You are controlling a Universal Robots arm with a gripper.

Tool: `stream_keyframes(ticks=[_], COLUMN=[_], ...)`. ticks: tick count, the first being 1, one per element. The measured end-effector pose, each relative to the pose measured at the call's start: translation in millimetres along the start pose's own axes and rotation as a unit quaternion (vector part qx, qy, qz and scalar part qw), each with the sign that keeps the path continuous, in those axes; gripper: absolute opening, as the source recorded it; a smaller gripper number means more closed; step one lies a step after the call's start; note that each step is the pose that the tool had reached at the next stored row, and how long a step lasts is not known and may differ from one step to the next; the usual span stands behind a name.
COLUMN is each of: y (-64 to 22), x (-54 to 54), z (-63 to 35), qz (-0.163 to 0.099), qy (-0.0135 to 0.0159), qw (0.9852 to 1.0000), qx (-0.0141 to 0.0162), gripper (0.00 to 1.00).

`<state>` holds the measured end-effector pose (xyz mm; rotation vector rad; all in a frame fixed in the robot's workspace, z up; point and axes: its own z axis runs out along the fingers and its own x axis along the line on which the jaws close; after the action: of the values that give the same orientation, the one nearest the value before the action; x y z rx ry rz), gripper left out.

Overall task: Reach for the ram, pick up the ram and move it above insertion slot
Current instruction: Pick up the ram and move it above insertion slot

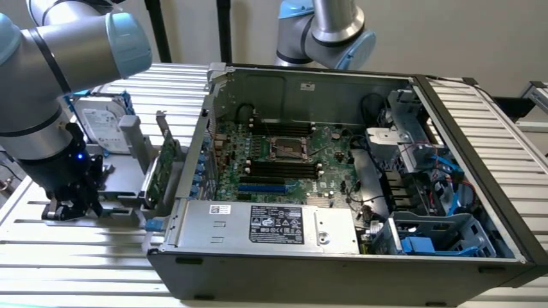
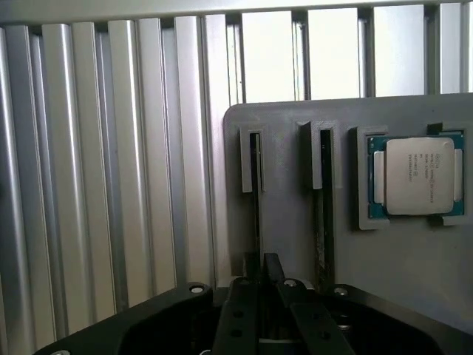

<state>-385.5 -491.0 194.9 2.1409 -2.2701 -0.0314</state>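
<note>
- Slatted metal table [image 1: 86,256]: carries everything. The open computer case [image 1: 342,269] lies on its side, probably so the board faces up for work from above.
- Arm, at the exterior view's left, is bent down outside the case over a grey parts holder [image 2: 288,207].
- Insertion slot [image 1: 283,165]: one of the parallel black sockets on the board, bare and well apart from the arm.
- Processor chip [image 2: 417,176]: flat in its own pocket in the holder.
- Ram [image 2: 256,196]: on edge in a narrow groove of the holder, likely so its top edge can be pinched. Not yet out.
- Gripper [image 2: 270,277] [image 1: 73,205]: low over that groove, in line with the ram. Nearly closed; cannot tell whether it grips.
</note>
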Motion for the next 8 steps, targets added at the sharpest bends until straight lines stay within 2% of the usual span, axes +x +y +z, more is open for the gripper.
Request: stream_keyframes(ticks=[8], y=[0.0], x=[0.0], z=[0.0], qz=[0.0], qy=[0.0], qw=[1.0], qx=[0.0], gripper=[0.14])
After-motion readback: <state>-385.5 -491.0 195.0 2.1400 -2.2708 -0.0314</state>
